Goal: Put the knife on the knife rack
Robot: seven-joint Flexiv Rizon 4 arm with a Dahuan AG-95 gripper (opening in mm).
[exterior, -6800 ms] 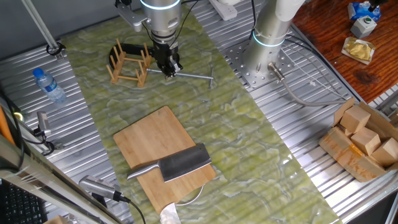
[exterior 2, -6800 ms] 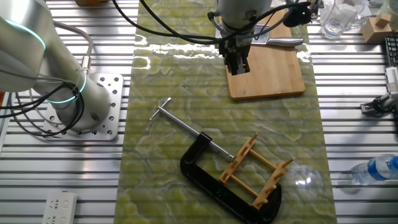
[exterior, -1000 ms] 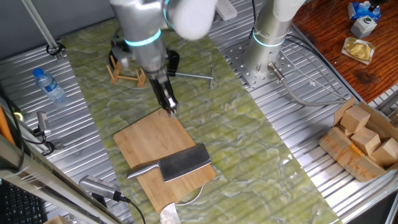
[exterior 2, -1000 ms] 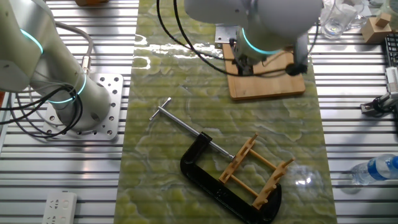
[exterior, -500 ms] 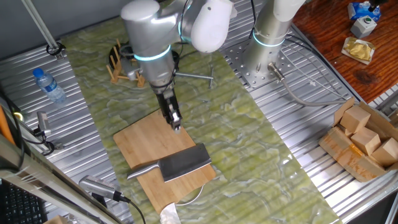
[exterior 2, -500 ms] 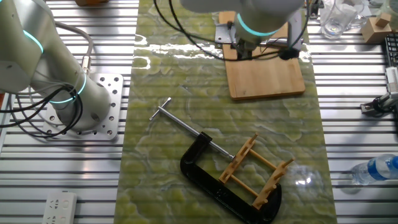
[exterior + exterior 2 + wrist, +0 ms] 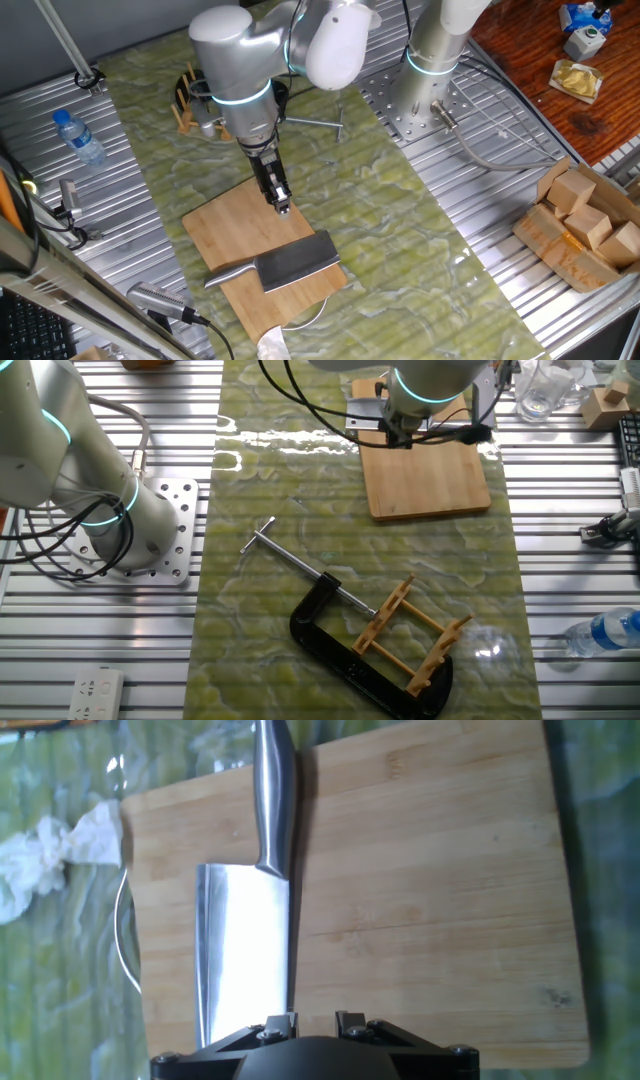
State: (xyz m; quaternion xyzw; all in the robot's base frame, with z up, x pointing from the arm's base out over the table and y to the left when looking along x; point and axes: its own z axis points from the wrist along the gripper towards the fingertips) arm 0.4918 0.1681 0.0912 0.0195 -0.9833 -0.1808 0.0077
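The knife [image 7: 290,264] lies flat on a bamboo cutting board [image 7: 235,225], its slim handle pointing left. In the hand view its grey blade [image 7: 245,950] and its handle [image 7: 272,800] run up the frame on the board [image 7: 430,890]. My gripper [image 7: 281,203] hangs over the board just behind the blade, pointing down. Its fingers [image 7: 281,1021] stand a little apart with nothing between them, so the gripper [image 7: 313,1020] is open, and the blade's right edge lies just before the left finger. The knife rack [image 7: 412,634] stands inside a black C-clamp [image 7: 335,650]; my arm partly hides the rack [image 7: 188,98].
The clamp's steel bar [image 7: 318,122] lies behind the arm. A water bottle [image 7: 78,137] lies at the left and a box of wooden blocks [image 7: 585,225] at the right. White tissue [image 7: 40,860] and a glass rim [image 7: 127,950] sit beside the board.
The arm has come from the rack's end of the mat to over the cutting board. The gripper slid nearer the knife and is now still. The knife has not moved.
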